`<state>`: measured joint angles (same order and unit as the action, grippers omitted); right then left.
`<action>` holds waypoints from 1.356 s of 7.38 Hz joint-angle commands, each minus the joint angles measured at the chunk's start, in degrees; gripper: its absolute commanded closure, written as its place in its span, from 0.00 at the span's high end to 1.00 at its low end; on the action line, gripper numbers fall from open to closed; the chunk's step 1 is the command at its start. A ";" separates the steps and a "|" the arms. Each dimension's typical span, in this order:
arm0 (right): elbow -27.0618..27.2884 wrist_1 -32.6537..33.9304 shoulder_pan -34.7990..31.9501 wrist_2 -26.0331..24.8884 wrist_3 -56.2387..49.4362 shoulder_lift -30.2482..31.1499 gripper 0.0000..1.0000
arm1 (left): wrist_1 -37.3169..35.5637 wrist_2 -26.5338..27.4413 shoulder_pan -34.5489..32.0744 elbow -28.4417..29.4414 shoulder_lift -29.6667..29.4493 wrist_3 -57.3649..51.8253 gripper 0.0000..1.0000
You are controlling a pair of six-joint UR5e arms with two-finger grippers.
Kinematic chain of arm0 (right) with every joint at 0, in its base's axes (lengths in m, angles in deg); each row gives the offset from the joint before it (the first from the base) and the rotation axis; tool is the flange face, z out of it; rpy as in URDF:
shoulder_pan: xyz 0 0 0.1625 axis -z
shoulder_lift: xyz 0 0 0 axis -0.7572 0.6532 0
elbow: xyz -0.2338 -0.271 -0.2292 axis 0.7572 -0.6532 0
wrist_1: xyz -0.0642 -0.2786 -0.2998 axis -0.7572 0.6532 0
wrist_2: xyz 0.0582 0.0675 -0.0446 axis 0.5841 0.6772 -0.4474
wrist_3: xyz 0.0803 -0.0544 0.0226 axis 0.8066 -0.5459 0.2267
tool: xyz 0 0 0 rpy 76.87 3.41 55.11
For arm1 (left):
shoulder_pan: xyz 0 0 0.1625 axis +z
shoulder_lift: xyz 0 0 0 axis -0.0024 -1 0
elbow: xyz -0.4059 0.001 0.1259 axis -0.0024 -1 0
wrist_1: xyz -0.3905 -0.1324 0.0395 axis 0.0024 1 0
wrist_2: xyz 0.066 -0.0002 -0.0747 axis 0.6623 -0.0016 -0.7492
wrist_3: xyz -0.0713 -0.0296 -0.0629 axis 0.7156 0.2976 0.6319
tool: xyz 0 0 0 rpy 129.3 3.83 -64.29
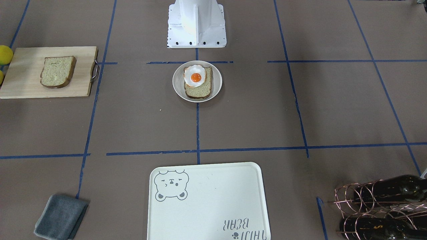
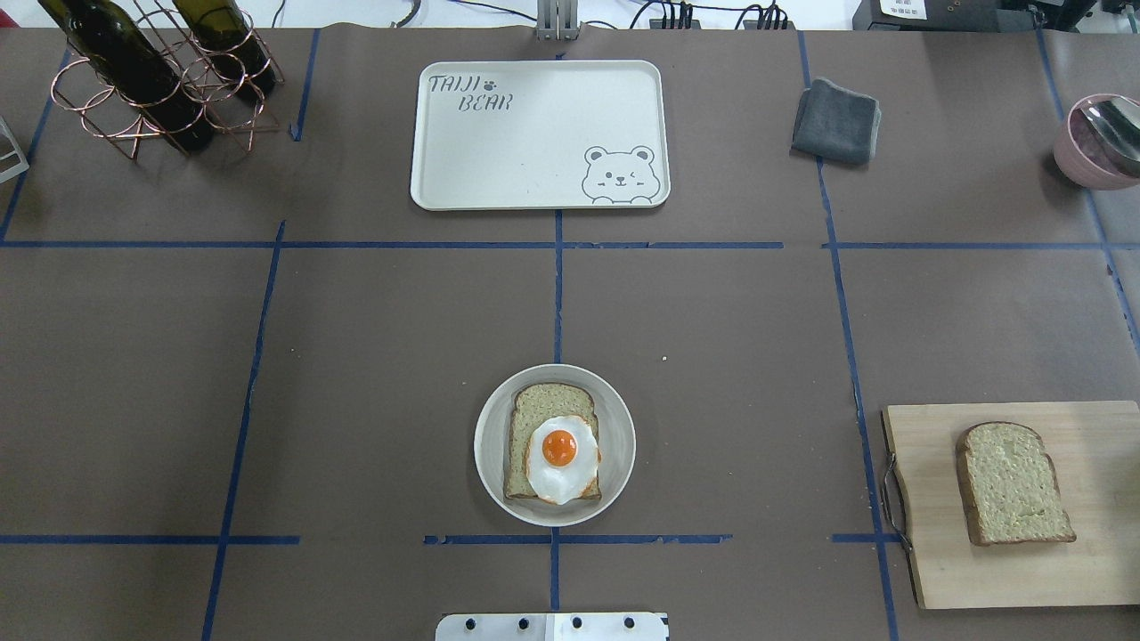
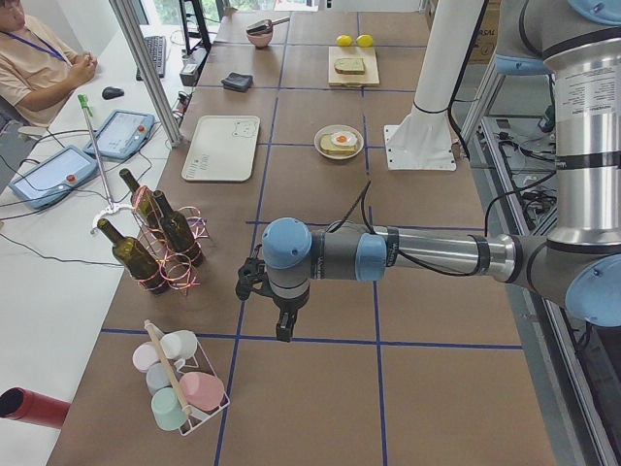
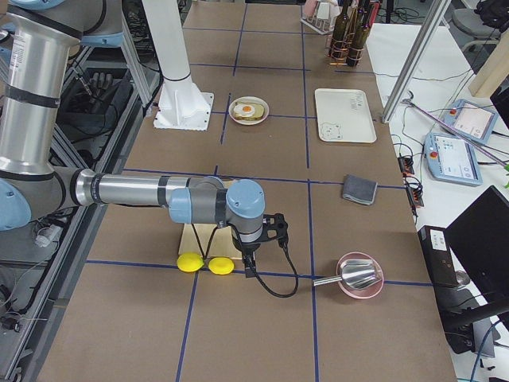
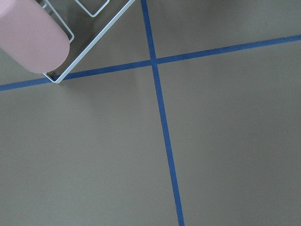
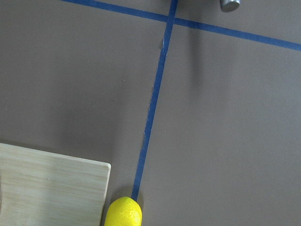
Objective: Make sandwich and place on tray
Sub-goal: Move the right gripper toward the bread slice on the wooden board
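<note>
— Why is nothing on the tray [image 2: 534, 133] yet?

— I'd say the sandwich is only half built. One slice [image 2: 545, 402] lies flat in the plate [image 2: 488, 463], near the robot's base. The egg [image 2: 561, 458] sits on top of it, towards the bread's near edge. The second slice [image 2: 1011, 481] lies alone on the board [image 2: 1006, 570], off to the right and well apart from the plate.

— So that one goes on top?

— That's my guess: cover the egg with it, then carry the stack over. The tray waits at the far side of the desk [image 2: 356, 356], straight ahead of the plate, so the path looks short and open.

— And the arms?

— Both hang out at the ends of the desk, well away from the food. The left gripper [image 3: 282, 330] points down beside a basket [image 3: 223, 393] of cups [image 3: 179, 345]. The right gripper [image 4: 250, 267] hovers past the board's end, near two lemons [image 4: 191, 263]. From where I stand I can't tell whether either gripper is apart or together.

— What else holds something?

— A wire rack [image 2: 98, 125] at the far left cradles dark bottles [image 2: 134, 67]. A pink bowl [image 2: 1073, 165] at the far right has a metal spoon [image 2: 1113, 129] in it. A grey cloth [image 2: 835, 120] lies folded between tray and bowl.
</note>
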<state>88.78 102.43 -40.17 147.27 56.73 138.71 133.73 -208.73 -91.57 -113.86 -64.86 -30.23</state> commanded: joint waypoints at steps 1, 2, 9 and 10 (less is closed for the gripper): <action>0.08 0.00 0.00 0.13 0.02 0.00 1.00 | 0.00 0.17 0.39 0.11 0.00 0.00 1.00; 0.17 0.00 0.00 0.13 -0.33 -0.26 1.00 | 0.00 0.09 0.48 0.11 0.00 0.00 1.00; -1.41 -9.90 0.88 7.11 0.36 0.61 1.00 | 0.00 0.09 0.48 0.46 0.00 0.00 1.00; -1.15 -12.72 1.05 9.42 4.37 0.61 1.00 | -0.08 0.09 0.57 0.46 0.00 0.00 1.00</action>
<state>87.63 93.53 -39.25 153.07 57.94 139.07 133.72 -208.64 -91.06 -113.45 -64.86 -30.23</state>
